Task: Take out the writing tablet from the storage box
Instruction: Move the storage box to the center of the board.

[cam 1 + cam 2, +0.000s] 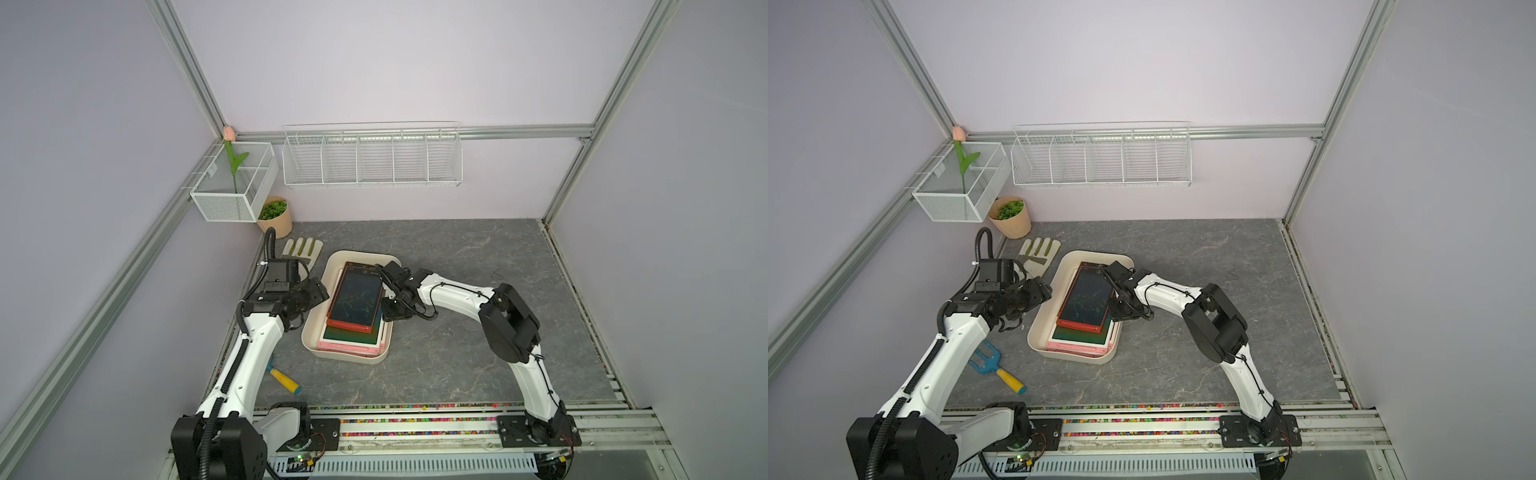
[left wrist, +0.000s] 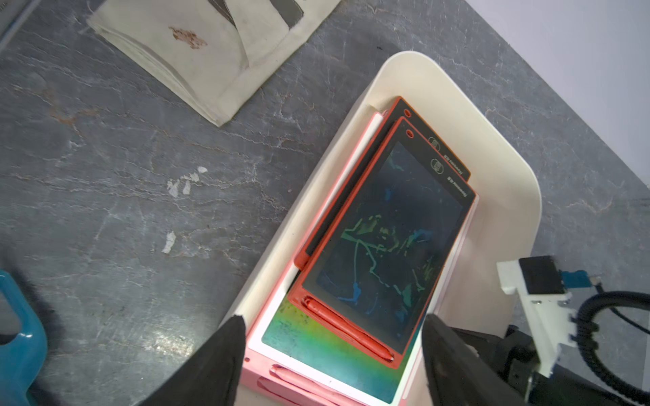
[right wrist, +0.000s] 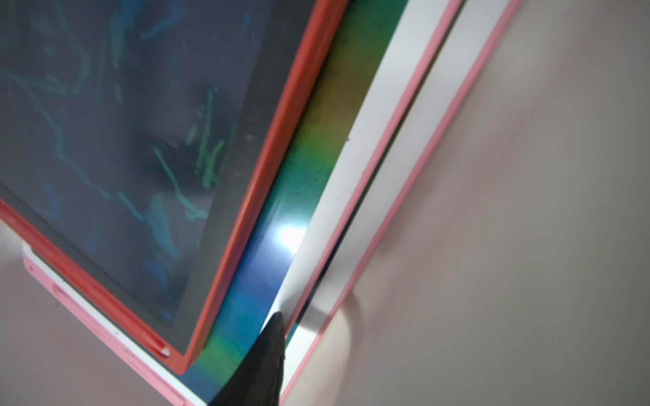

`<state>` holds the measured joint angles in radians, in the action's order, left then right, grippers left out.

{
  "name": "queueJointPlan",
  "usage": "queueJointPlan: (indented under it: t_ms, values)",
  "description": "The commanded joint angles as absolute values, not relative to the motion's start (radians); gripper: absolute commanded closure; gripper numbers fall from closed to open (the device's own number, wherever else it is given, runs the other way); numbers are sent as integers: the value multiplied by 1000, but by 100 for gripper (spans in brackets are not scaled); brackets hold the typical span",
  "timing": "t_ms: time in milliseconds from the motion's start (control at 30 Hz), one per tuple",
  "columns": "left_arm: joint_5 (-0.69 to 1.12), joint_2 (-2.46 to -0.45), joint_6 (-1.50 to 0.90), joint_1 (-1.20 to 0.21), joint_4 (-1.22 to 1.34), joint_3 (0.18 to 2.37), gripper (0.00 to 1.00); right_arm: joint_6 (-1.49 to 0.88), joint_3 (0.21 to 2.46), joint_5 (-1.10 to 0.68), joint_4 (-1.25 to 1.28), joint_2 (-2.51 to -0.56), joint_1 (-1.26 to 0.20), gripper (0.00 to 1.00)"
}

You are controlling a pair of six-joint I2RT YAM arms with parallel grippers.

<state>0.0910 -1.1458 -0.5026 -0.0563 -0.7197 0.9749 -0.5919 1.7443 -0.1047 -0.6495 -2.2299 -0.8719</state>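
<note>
The storage box (image 1: 311, 328) (image 1: 1037, 328) (image 2: 439, 91), a cream tub, sits mid-table and holds a stack of writing tablets. On top lies a red-framed tablet (image 1: 357, 297) (image 1: 1088, 300) (image 2: 383, 239) (image 3: 123, 140) with green scribbles. A second red one and pink-and-white ones (image 2: 316, 348) lie beneath it. My left gripper (image 1: 320, 293) (image 2: 334, 341) hovers open at the box's left rim, with nothing between its fingers. My right gripper (image 1: 385, 291) (image 1: 1115, 291) is inside the box at the red tablet's right edge. In the right wrist view only one finger (image 3: 271, 351) shows, lying on the pink-and-white tablet's border.
A work glove (image 1: 301, 249) (image 2: 211, 52) lies behind the left arm, with a potted plant (image 1: 274, 216) in the back corner. A blue fork tool with a yellow handle (image 1: 996, 368) lies front left. Wire baskets (image 1: 372, 158) (image 1: 235, 183) hang on the walls.
</note>
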Motion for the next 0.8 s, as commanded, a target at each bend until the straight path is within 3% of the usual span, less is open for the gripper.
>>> queueJointPlan:
  t_ms: [0,333,500,767]
  values:
    - [80,-1148,-483,-42,-757,1022,21,-617,1854,-143,-647,-2307,-911,58]
    - [75,-1197,-472,-42,-730,1008,21,-594,1998,-155,-703,-2398,-935,56]
    - [84,-1238,-470,-41,-694,997,21,-574,1960,-112,-680,-2340,-930,28]
    - [106,-1332,-453,-41,-652,1007,21,-532,1884,-75,-646,-2201,-894,14]
